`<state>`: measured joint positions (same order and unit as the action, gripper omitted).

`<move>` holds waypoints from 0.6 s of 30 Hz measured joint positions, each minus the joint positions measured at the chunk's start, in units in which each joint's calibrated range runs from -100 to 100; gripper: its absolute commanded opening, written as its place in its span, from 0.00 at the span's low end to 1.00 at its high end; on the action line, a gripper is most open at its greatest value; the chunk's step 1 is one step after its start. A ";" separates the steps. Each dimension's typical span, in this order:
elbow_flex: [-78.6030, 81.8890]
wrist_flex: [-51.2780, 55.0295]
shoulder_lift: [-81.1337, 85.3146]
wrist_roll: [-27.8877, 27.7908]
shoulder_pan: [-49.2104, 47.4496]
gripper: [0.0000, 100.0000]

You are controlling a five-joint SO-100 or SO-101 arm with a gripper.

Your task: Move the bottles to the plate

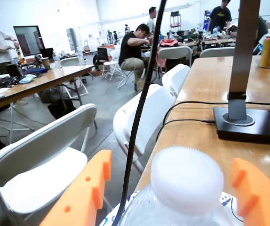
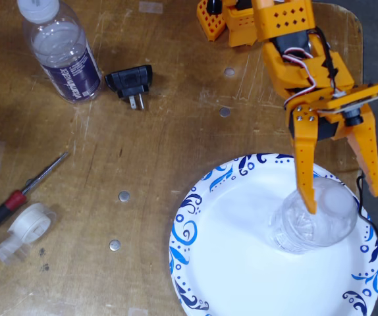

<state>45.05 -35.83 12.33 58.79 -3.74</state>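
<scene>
Bright, even indoor light; wrist view's nearest objects blur, edges bend.

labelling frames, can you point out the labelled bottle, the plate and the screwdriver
labelled bottle (image 2: 64, 56), fixed view, on its clear body above the purple label
plate (image 2: 188, 232), fixed view, on its blue-patterned left rim
screwdriver (image 2: 1, 212), fixed view, on its red and black handle

In the fixed view, the squat crinkly clear bottle (image 2: 311, 220) stands upright with its white cap (image 1: 187, 179) on, on the right half of the white paper plate (image 2: 225, 263) with blue swirls at the lower right. The purple-labelled bottle (image 2: 60, 49) stands on the wooden table at far upper left, well apart from the plate.
</scene>
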 measured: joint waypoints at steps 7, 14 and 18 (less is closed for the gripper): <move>-2.16 -0.51 0.00 0.73 -2.37 0.38; -2.16 -6.81 1.26 1.41 -1.82 0.43; -1.98 -4.34 8.14 1.46 2.46 0.43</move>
<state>43.08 -40.17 20.47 60.25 -1.28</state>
